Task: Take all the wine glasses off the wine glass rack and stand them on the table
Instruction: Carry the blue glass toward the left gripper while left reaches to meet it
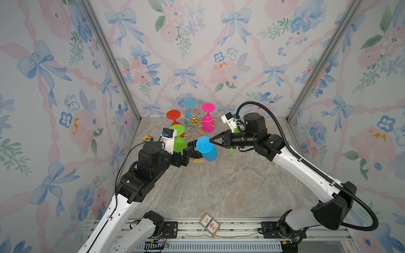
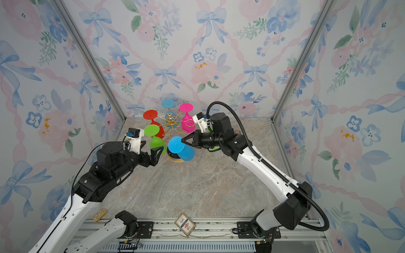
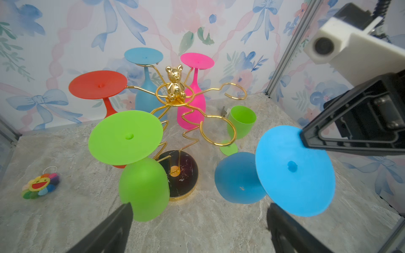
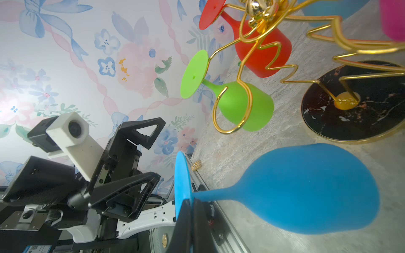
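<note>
One bright-blue wine glass (image 1: 206, 145), matte, probably plastic or silicone: flat disc foot, slim stem, egg-shaped bowl. Location: clear of the wine glass rack (image 3: 175, 99), tilted foot-up, bowl low beside the rack's round black gold-rimmed base (image 3: 186, 173), over the counter (image 1: 219, 186). My right tool (image 1: 212, 140) is clamped on the very rim of the foot. My left tool (image 3: 198, 211) stands wide apart and empty, close to the green glass (image 3: 142, 186) that hangs foot-up. Handling, as I judge it: an edge pinch on a thin disc lets the bowl swing, so I should draw away slowly, keeping off the bare gold loop (image 3: 216, 143) and the green bowl, and seat the glass flat before letting go. Rack: polished gold wire, zigzag stem, glossy bear figurine (image 3: 174, 81). Counter: grey marbled stone pattern.
</note>
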You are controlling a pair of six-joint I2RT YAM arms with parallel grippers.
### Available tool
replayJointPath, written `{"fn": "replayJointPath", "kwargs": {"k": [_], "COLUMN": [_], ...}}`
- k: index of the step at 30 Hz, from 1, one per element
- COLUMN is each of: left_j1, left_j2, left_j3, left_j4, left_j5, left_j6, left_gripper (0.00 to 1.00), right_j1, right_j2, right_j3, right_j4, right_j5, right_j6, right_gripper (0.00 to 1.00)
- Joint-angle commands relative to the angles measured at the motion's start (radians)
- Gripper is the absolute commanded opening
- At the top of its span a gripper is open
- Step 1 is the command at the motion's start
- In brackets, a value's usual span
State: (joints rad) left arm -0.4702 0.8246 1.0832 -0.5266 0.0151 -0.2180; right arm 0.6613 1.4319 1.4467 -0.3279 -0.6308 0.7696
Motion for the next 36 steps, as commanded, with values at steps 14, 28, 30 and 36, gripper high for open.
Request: {"fn": "replayJointPath", "kwargs": {"k": [14, 28, 30, 36], "left_j1": [-0.002, -0.211, -0.221, -0.234], "left_j2": [0.064, 0.096, 0.108, 0.139], "left_j3": [0.071, 0.023, 0.013, 0.001], "left_j4": [0.046, 0.314, 0.368, 0.461], "left_j5": [0.406, 0.443, 0.478, 0.532], "left_j6": [-0.131, -0.275, -0.303, -0.361], "left_gripper": [0.90, 0.85, 0.83, 0.78], "right_j1": [-0.125, -0.126, -0.126, -0.113], "right_j2": [-0.354, -0.543, -0.552, -0.568], "right_j3": [-0.248, -0.327, -0.337, -0.348], "right_j4": [-0.136, 0.011, 0.049, 0.134], "right_j5": [0.120, 0.113, 0.102, 0.073], "right_j6": [-0.305, -0.355, -0.342, -0.327], "right_gripper": [0.00, 0.00, 0.00, 0.00]}}
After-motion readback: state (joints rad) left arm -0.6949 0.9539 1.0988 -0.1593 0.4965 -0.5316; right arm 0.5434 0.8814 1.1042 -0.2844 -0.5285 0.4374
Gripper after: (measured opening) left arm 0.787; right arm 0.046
